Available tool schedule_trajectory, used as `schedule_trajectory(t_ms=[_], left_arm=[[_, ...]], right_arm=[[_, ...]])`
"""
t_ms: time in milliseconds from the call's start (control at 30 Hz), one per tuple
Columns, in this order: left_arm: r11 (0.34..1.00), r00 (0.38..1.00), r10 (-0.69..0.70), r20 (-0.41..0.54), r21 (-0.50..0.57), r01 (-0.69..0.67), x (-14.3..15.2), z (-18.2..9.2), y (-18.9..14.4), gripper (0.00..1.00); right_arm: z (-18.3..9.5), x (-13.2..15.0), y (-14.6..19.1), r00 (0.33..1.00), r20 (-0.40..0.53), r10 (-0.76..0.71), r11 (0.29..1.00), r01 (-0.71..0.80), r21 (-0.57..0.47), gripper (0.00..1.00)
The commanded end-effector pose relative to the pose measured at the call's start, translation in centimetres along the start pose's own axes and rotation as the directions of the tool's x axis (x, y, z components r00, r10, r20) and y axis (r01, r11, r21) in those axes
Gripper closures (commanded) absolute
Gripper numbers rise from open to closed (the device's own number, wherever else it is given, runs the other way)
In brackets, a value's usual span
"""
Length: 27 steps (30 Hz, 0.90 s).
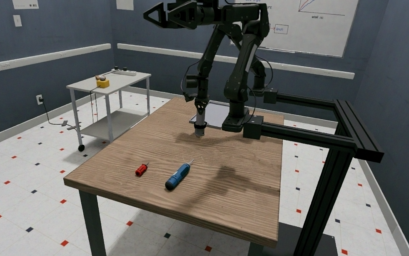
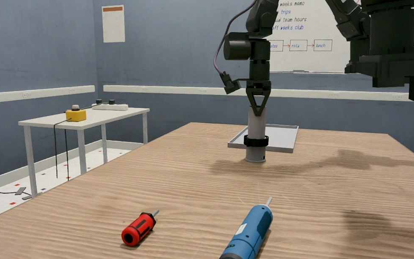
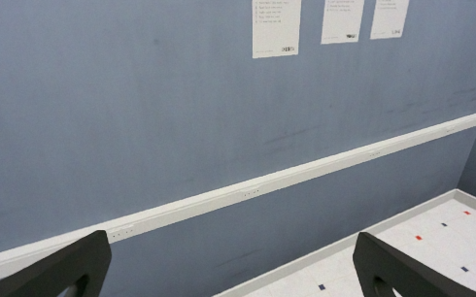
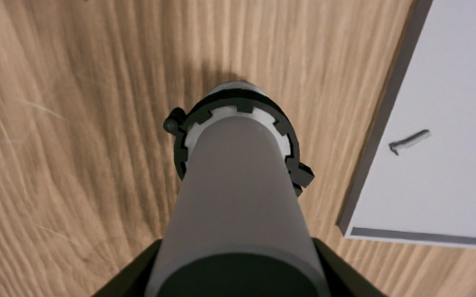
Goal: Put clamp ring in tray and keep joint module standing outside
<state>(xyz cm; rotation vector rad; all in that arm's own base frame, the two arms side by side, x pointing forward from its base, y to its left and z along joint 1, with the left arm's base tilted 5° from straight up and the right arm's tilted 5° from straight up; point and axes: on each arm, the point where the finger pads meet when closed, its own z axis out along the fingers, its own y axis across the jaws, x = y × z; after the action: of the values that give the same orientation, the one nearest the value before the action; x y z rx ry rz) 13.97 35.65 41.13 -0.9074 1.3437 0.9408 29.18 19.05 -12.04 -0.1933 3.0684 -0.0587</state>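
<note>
Your right gripper (image 1: 200, 111) (image 2: 258, 113) (image 4: 237, 250) part-open, clamped on the upright link tube (image 1: 200, 117) (image 2: 256, 125) (image 4: 238, 194), clamp ring (image 1: 199, 126) (image 2: 256, 141) (image 4: 238, 94) around the joint module (image 1: 199, 132) (image 2: 255, 156) (image 4: 231, 85) beside your tray (image 1: 209, 126) (image 2: 279, 149) (image 4: 381, 121), your left gripper (image 1: 156, 15) (image 3: 232, 243) wide open, empty.

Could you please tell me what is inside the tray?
The tray holds a small, thin grey piece, possibly a screw. The right wrist view cuts off the rest; the link tube hides part in the exterior view.

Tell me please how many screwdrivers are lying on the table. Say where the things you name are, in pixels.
2: a small red one (image 1: 140, 170) (image 2: 138, 229), and a larger blue one (image 1: 177, 176) (image 2: 248, 231) to its right in the top and exterior views. Others may be hidden behind the arms.
</note>
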Motion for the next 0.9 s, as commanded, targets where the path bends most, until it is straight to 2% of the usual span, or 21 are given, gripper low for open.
schedule_trajectory(t_ms=[0,133,533,700,867], left_arm=[[1.000,1.000,-0.013,-0.004,-0.014,0.013,-0.90,-0.31,0.36,0.00],[1.000,1.000,-0.013,-0.004,-0.014,0.013,-0.90,-0.31,0.36,0.00],[1.000,1.000,-0.013,-0.004,-0.014,0.013,-0.90,-0.31,0.36,0.00],[1.000,1.000,-0.013,-0.004,-0.014,0.013,-0.90,-0.31,0.36,0.00],[1.000,1.000,-0.013,-0.004,-0.014,0.013,-0.90,-0.31,0.36,0.00]], right_arm=[[-0.90,-0.99,0.06,0.996,0.038,0.082,0.997,-0.081,-0.008,0.52],[-0.42,-0.53,0.20,0.997,0.019,0.069,0.998,-0.069,-0.006,0.52],[-0.89,-0.96,0.05,0.967,0.035,0.254,0.967,-0.253,-0.013,0.52],[-0.42,-0.53,0.20,0.970,0.017,0.241,0.970,-0.241,-0.009,0.52],[-0.89,-0.91,0.02,0.946,0.033,0.323,0.946,-0.323,-0.014,0.52]])
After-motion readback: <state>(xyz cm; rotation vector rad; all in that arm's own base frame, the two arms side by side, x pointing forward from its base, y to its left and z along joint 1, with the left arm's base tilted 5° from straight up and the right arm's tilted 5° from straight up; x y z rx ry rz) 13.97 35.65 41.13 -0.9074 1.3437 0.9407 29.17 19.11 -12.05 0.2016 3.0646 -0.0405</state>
